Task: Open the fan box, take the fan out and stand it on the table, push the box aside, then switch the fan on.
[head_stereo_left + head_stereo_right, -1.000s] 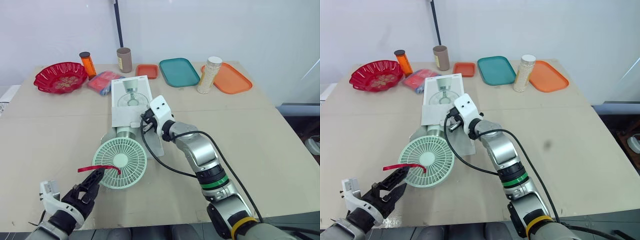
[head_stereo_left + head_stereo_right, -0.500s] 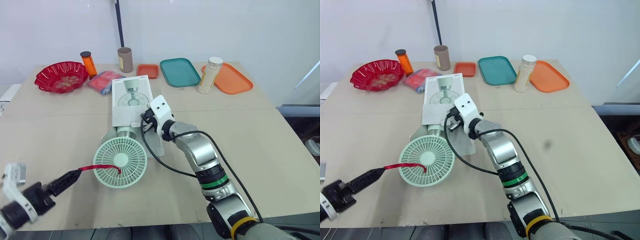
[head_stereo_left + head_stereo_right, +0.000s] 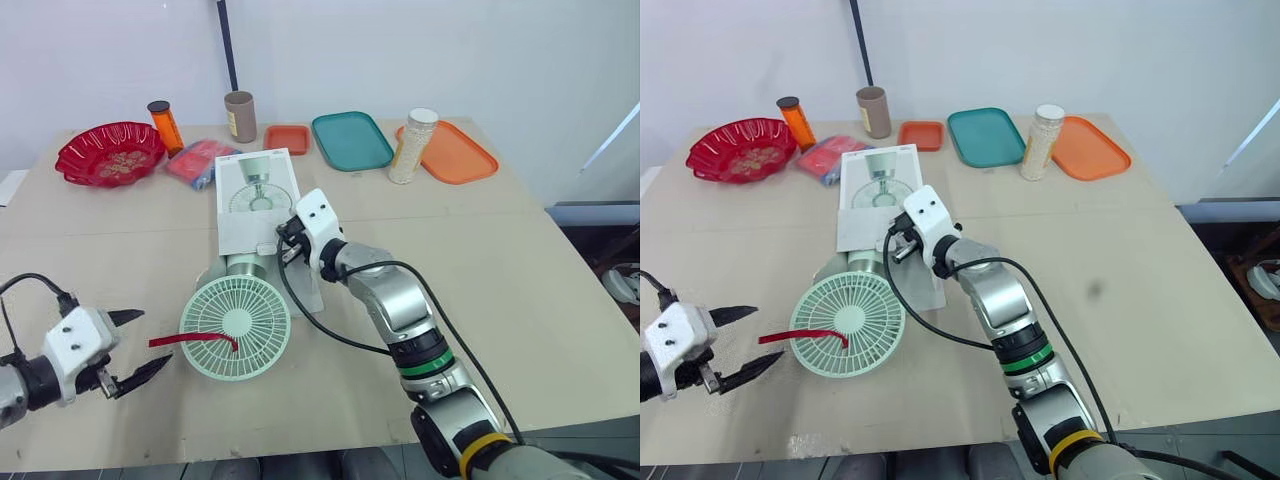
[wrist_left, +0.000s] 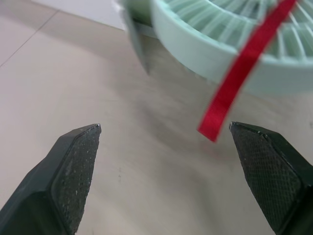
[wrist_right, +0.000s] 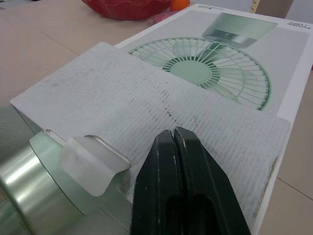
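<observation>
The pale green fan [image 3: 235, 327] lies on the table with its grille face up. Its silvery base [image 5: 29, 181] is still in the mouth of the white fan box [image 3: 255, 190]. A red ribbon [image 3: 190, 341] trails left from the grille's centre, and its end [image 4: 230, 93] hangs free. My left gripper [image 3: 150, 340] is open just left of that end, one finger on each side, holding nothing. My right gripper [image 3: 290, 245] is shut, its tips resting on the box's open corrugated flap [image 5: 161, 112] beside the fan's base.
Along the table's far side stand a red bowl [image 3: 110, 152], an orange bottle [image 3: 158, 122], a brown tube [image 3: 239, 116], a red packet [image 3: 200, 162], a small orange tray [image 3: 287, 138], a teal tray [image 3: 352, 140], a jar [image 3: 410, 146] and an orange tray [image 3: 450, 152].
My left gripper has turned, staying open. The right gripper has stayed on the flap.
</observation>
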You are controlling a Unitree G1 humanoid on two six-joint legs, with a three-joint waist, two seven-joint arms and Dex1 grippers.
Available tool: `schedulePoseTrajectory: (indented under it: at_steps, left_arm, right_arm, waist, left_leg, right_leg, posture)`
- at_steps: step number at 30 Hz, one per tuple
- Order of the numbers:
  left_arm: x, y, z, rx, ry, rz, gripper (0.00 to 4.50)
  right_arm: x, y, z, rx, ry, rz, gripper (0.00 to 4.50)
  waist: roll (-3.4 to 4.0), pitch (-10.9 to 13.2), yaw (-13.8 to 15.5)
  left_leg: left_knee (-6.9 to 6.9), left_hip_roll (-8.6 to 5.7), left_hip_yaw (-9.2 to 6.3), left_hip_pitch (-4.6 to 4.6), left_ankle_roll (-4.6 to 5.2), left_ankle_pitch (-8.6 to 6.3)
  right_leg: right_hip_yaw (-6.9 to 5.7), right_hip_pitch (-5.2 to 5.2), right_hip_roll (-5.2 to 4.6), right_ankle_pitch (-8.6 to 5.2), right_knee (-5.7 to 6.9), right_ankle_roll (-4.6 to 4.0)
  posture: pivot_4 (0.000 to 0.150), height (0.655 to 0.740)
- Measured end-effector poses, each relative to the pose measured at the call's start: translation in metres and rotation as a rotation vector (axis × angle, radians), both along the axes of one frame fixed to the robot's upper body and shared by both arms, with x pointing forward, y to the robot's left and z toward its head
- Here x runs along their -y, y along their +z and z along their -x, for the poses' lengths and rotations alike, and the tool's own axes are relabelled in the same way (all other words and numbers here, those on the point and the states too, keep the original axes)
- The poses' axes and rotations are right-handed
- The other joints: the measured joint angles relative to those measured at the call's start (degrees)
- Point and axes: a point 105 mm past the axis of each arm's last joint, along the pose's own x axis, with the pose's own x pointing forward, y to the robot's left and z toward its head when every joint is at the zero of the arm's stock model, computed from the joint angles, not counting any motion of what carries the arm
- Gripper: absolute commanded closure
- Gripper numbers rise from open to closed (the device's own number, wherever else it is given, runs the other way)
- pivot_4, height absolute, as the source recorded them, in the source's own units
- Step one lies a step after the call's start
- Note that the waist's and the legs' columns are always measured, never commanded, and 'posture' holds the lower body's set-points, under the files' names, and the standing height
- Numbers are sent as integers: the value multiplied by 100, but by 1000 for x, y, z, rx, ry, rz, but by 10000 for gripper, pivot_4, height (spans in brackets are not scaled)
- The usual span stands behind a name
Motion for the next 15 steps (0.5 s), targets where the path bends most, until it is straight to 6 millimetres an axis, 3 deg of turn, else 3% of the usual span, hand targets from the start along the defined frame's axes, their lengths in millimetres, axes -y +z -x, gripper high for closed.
schedulePoseTrajectory:
  at_steps: [2, 5, 8, 9, 10, 11, 13, 15]
  left_arm:
    - [-5, 2, -6, 55, -19, -33, 97]
    - [-7, 2, -9, 76, -32, -46, 0]
    - [-8, 2, -15, 105, -46, -59, 0]
    - [-9, 4, -17, 123, -51, -65, 0]
    - [-9, 7, -20, 141, -52, -66, 0]
    - [-10, 7, -20, 141, -52, -66, 0]
    - [-9, 6, -20, 129, -69, -70, 0]
    - [-9, 5, -18, 122, -85, -72, 0]
  right_arm:
    - [5, 2, -1, 0, 1, -9, 45000]
    - [7, 4, -2, -3, 0, -16, 38209]
    - [11, 9, -2, -15, -2, -35, 25249]
    - [16, 20, 0, -22, 6, -69, 20916]
    - [23, 43, 4, 17, 18, -101, 17014]
    - [24, 44, 4, 18, 18, -101, 15601]
    - [33, 68, 12, 71, 39, -116, 4633]
    - [35, 70, 18, 71, 64, -106, 460]
  waist:
    - [-5, 4, 0]
    - [-10, 9, 0]
    - [-17, 18, 0]
    - [-15, 37, 0]
    - [-17, 55, 1]
    - [-17, 55, 0]
    - [-19, 55, -6]
    - [-20, 55, -9]
  left_leg:
    - [0, 1, -1, -3, 3, 2]
    - [2, 0, -1, -6, 4, 2]
    - [2, 1, -2, -11, 7, 0]
    - [8, -1, -3, -17, 7, 0]
    - [12, -3, -4, -26, 7, 0]
    - [12, -3, -3, -27, 7, 0]
    - [12, -2, -5, -29, 7, 0]
    - [13, -2, -3, -28, 8, 0]
  right_leg:
    - [-1, 0, 1, 1, 1, 2]
    - [0, -2, 0, 3, 2, 5]
    - [0, -9, 1, 5, 10, 4]
    - [0, -16, -2, 6, 24, 5]
    - [0, -31, -3, 6, 37, 5]
    - [-1, -33, -3, 6, 39, 5]
    - [-2, -39, -3, 4, 49, 4]
    - [-1, -45, -3, 3, 56, 2]
  posture:
    - [1500, 7400]
    - [1500, 7400]
    - [1500, 7400]
    - [1500, 7400]
    - [1500, 7400]
    - [1500, 7400]
    - [1500, 7400]
    - [1500, 7400]
